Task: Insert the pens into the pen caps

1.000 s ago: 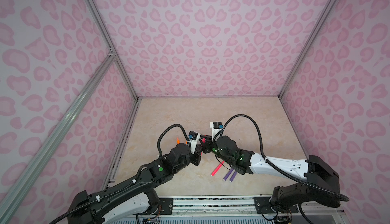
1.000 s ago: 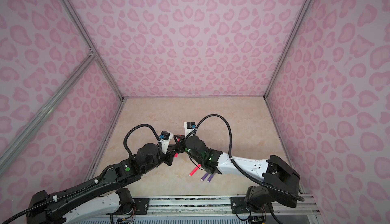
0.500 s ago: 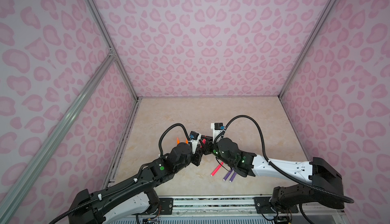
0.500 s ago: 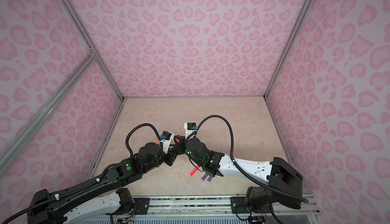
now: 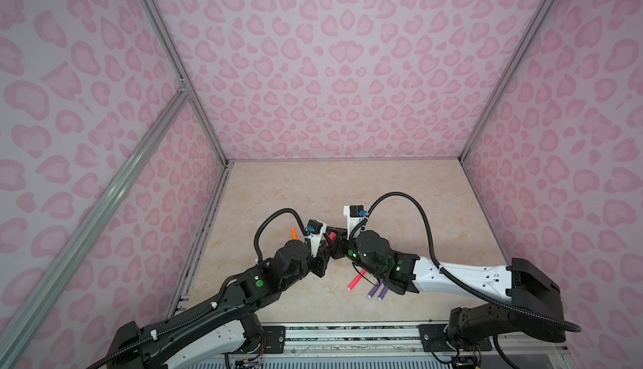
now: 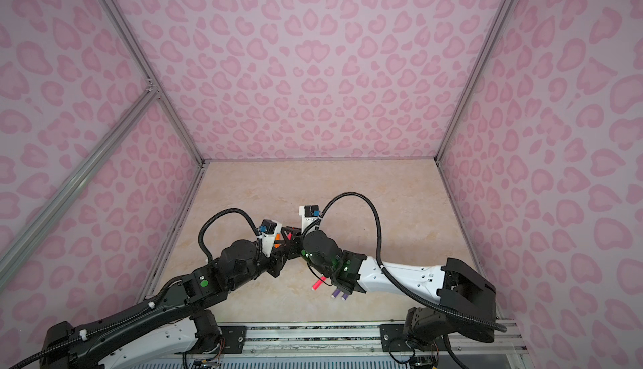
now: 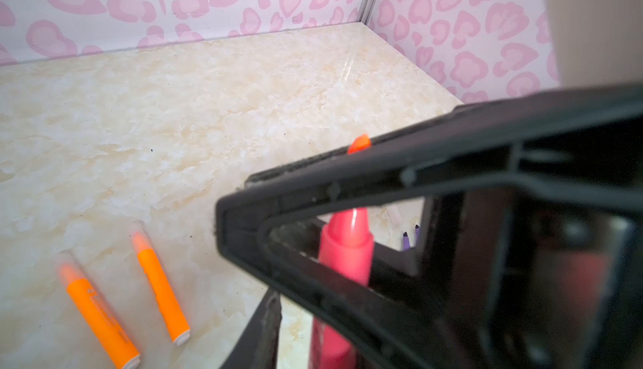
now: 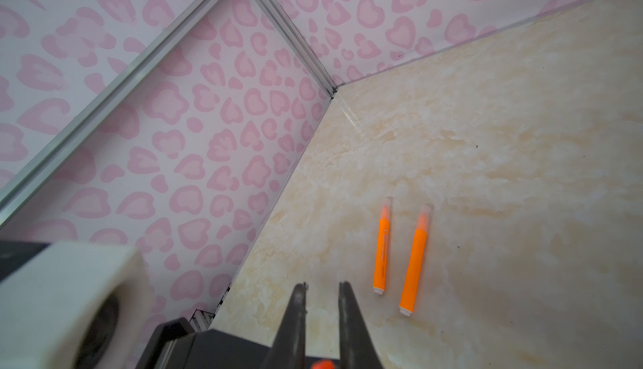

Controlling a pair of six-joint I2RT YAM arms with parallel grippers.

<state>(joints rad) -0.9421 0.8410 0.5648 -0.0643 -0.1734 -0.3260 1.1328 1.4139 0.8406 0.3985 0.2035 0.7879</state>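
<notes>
Both grippers meet at mid-table around one pink-red pen (image 7: 346, 249), which stands upright between them. My right gripper (image 8: 322, 285) is shut on its tip end; the reddish tip (image 7: 360, 143) pokes out past the black finger. My left gripper (image 5: 326, 242) is open, and its one visible finger (image 7: 266, 329) stands clear of the pen's barrel. Two orange pens (image 8: 381, 245) (image 8: 415, 263) lie side by side with clear pen caps on their tips. Another pink-red pen (image 5: 355, 281) and two purple pens (image 5: 374, 290) (image 5: 383, 292) lie under my right arm.
The beige marble table (image 5: 400, 190) is walled with pink patterned panels on three sides. A metal rail (image 5: 348, 332) runs along the front edge. My right arm's cable (image 5: 393, 195) loops above the table.
My left gripper's jaws have parted off the pink-red pen, while the right gripper still holds it. Both arms have barely moved.
</notes>
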